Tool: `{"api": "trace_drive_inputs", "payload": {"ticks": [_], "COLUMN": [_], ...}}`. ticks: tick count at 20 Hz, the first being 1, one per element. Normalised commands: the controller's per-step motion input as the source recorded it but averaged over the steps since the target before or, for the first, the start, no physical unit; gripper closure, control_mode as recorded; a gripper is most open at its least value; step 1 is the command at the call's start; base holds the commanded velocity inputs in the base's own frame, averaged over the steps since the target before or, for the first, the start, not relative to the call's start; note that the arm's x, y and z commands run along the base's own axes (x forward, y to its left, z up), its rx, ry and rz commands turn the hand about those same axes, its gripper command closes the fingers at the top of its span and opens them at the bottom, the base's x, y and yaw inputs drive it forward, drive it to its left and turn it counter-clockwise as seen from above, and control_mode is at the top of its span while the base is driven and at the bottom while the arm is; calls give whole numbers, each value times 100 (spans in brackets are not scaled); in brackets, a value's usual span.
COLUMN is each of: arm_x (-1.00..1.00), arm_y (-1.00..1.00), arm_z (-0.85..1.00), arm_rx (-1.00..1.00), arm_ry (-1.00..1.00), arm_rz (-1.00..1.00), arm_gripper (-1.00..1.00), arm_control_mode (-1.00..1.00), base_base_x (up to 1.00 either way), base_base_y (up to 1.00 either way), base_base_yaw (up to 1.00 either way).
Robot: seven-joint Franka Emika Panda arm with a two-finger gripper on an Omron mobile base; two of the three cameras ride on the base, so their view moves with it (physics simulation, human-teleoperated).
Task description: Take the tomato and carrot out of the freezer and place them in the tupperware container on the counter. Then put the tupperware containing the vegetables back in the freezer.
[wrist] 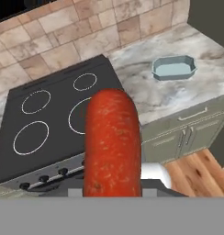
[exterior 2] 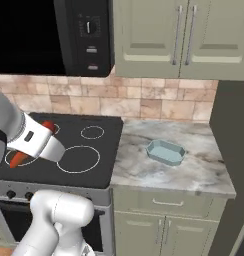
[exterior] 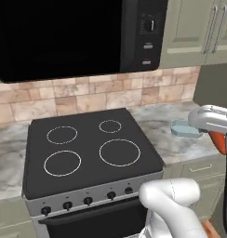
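Note:
My gripper (exterior 2: 35,142) is shut on the carrot (wrist: 113,142), an orange-red stick that stands up the middle of the hand view and hides the fingertips. Its ends poke out on both sides of the white hand above the stovetop (exterior 2: 64,145); the carrot (exterior: 219,141) also shows at the right edge of the left base view. The tupperware container (exterior 2: 165,152), pale blue-grey and empty, sits on the marble counter (exterior 2: 204,172), right of the stove and well away from the gripper. It is seen again as the tupperware container (wrist: 174,68) (exterior: 185,128). The freezer's dark grey side (exterior 2: 235,140) rises at the far right. The tomato is out of view.
A black microwave (exterior: 73,35) hangs over the black stovetop (exterior: 90,148). Sage green wall cabinets (exterior 2: 179,37) hang above the counter, with base cabinets (exterior 2: 164,225) below it. A tiled backsplash (exterior: 87,95) runs behind. Wood floor (wrist: 196,172) shows beneath.

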Motion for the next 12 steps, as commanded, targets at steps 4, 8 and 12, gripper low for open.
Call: {"api": "trace_drive_inputs", "payload": {"ticks": [4, 8, 12], "arm_x": [0, 26, 89], "arm_y": [0, -10, -15], "arm_z": [0, -13, -25], "arm_rx": [0, 0, 0], "arm_ry": [0, 5, 9], "arm_rz": [0, -27, -44], "arm_gripper": [100, 100, 100], "arm_control_mode": [100, -100, -100], "base_base_x": [37, 20, 0], "base_base_y": [-14, -9, 0], "base_base_yaw": [-58, -29, 0]}}
